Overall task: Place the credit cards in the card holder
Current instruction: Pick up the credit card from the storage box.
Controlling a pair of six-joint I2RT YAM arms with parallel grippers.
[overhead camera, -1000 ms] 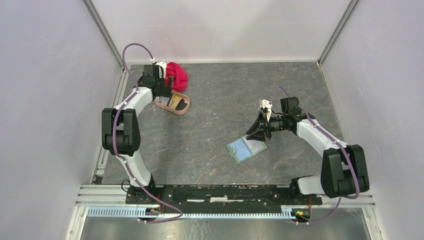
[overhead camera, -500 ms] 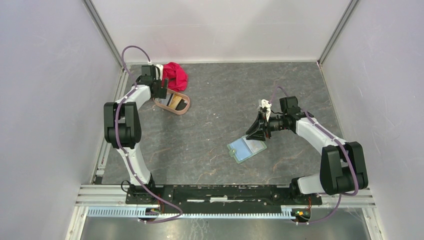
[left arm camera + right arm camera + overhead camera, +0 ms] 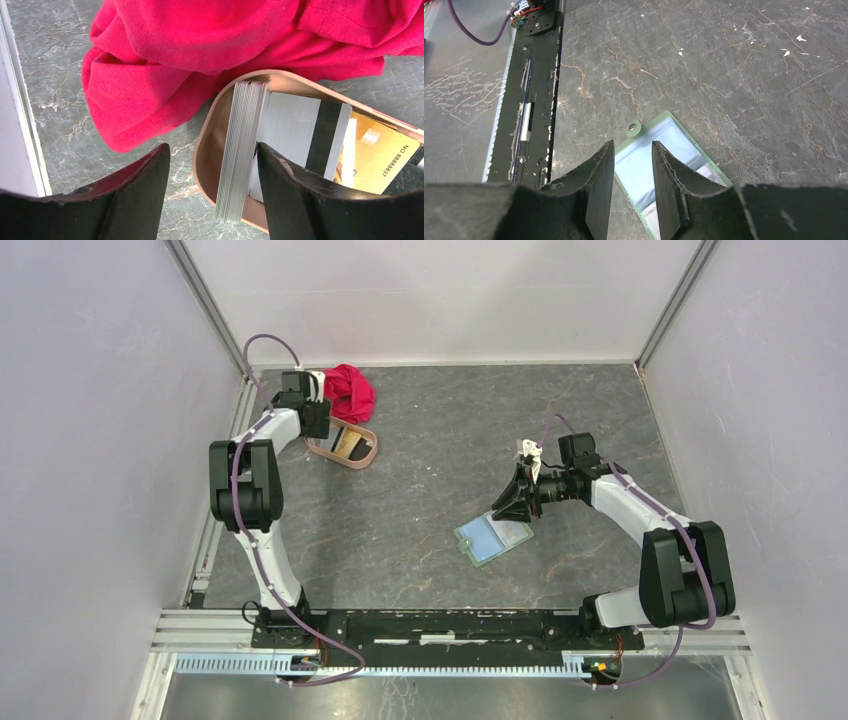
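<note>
The credit cards (image 3: 245, 150) stand on edge as a silvery stack inside the pinkish-tan tray (image 3: 202, 160). Beside them lie a white card with a dark stripe (image 3: 295, 130) and a gold card (image 3: 380, 155). My left gripper (image 3: 211, 150) is open and straddles the stack. Its right finger is against the stack's side, and its left finger is outside the tray wall with a gap. The sage-green card holder (image 3: 684, 150) lies open on the table, pale blue inside, snap tab (image 3: 632, 127) toward the arm bases. My right gripper (image 3: 633, 145) hovers over the holder, partly open and holding nothing.
A crumpled red cloth (image 3: 200, 45) lies against the far side of the tray (image 3: 345, 447), close to the left wall rail (image 3: 15, 125). The card holder (image 3: 492, 537) sits mid-table right of centre. The black base rail (image 3: 531, 100) runs along the near edge.
My left gripper's jaws have narrowed around the card stack, and the wrist has moved down toward the table. The right arm and the card holder have not moved.
</note>
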